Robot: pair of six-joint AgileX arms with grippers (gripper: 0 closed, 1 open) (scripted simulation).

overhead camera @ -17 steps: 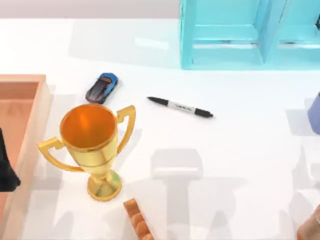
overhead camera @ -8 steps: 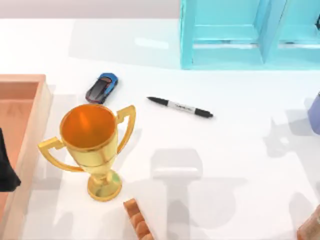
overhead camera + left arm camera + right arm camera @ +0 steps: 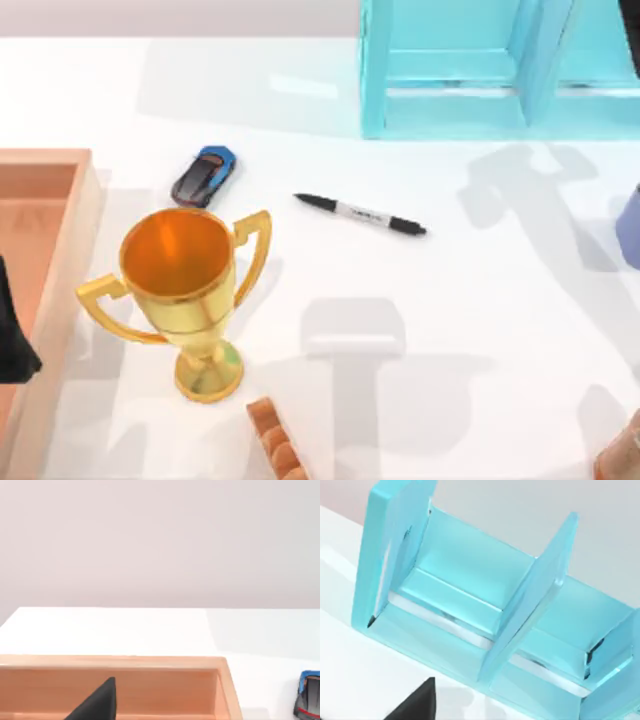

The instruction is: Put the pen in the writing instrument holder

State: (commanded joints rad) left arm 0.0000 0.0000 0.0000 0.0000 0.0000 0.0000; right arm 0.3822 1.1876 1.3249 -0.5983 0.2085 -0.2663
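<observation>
The pen lies flat near the table's middle, a white barrel with black ends, its slim tip toward the toy car. A blue-violet object is cut off by the right edge; I cannot tell whether it is the writing instrument holder. My left gripper shows as a dark shape over the wooden tray at the far left, and a black part of it sits inside the tray. A black part of my right gripper hangs in front of the cyan shelf, well away from the pen.
A gold trophy stands left of the pen, with a blue toy car behind it. The wooden tray fills the left edge. A cyan divided shelf stands at the back right. A brown ridged item lies at the front edge.
The right arm's shadow has slid from the right edge toward the back, now falling just in front of the cyan shelf. The pen, trophy, car and left arm have not moved.
</observation>
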